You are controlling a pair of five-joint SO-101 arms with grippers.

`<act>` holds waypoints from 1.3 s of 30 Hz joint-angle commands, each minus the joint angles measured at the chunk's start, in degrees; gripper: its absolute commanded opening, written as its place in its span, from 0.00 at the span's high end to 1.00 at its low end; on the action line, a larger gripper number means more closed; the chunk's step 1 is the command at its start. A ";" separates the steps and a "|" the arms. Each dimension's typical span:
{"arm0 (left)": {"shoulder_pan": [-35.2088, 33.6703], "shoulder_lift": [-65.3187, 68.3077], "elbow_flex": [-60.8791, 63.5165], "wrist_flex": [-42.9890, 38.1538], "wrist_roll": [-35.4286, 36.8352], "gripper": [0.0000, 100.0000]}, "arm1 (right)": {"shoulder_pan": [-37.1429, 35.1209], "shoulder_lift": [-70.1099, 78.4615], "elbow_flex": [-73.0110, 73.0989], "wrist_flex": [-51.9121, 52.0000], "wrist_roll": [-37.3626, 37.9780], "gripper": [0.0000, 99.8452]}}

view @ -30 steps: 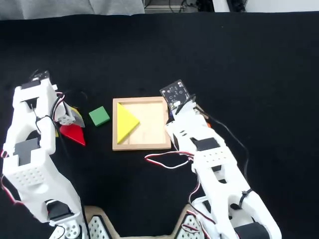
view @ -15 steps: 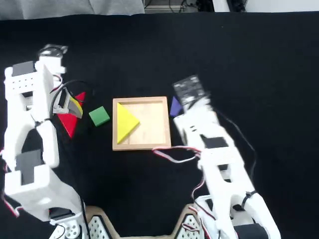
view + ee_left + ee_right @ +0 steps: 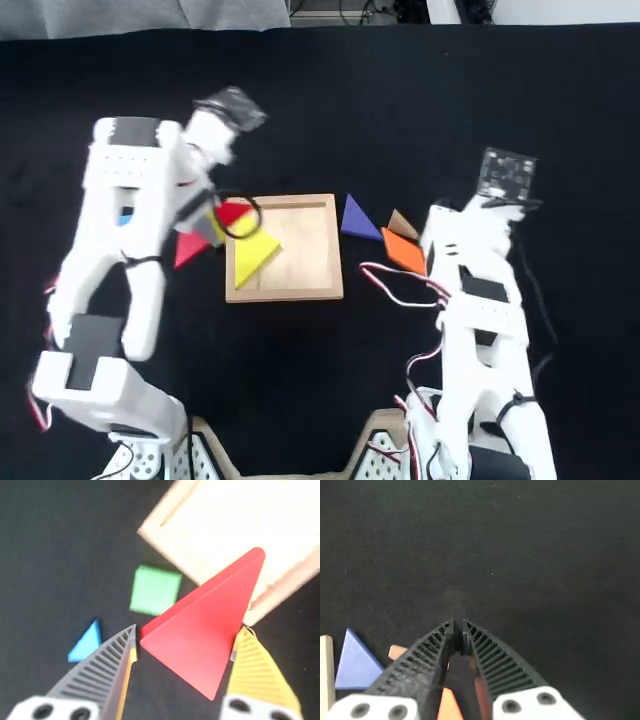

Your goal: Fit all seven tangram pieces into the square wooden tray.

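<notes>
Just the yellow wooden triangle (image 3: 252, 250) sits in the square wooden tray (image 3: 285, 293); the left gripper (image 3: 186, 633) clasps the red wooden triangle (image 3: 200, 630) over its edge, the right gripper (image 3: 458, 625) is pinched empty, and five more lie outside.

Seven tangram pieces (image 3: 252, 250) (image 3: 356, 218) (image 3: 404, 251) (image 3: 402, 222) (image 3: 205, 640) (image 3: 155, 590) (image 3: 86, 642); one tray (image 3: 290, 293)

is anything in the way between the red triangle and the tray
Nothing visible. The left gripper holds the red triangle over a corner of the tray; the yellow triangle lies in its left part, and the rest of the floor is bare.
</notes>
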 commanded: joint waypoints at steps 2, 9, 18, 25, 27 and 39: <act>11.03 -2.73 -2.95 -0.18 -9.85 0.76 | 1.41 -1.89 -1.01 -1.41 -1.32 0.99; 18.68 0.79 -0.75 -6.51 -12.13 0.76 | 8.00 -1.80 1.89 -10.20 -1.49 0.99; 22.37 10.46 -2.59 -10.37 -12.13 0.76 | 8.09 -1.80 2.95 -12.31 -1.49 0.99; 22.29 13.19 -3.56 -10.20 -12.13 0.76 | 8.09 -1.80 2.95 -12.48 -1.49 0.99; 22.37 13.80 -3.65 -9.93 -12.13 0.76 | 8.09 -1.80 2.95 -12.48 -1.58 0.99; 22.02 14.15 -3.65 -9.85 -10.99 0.65 | 6.77 -1.80 3.03 -12.57 -1.23 0.99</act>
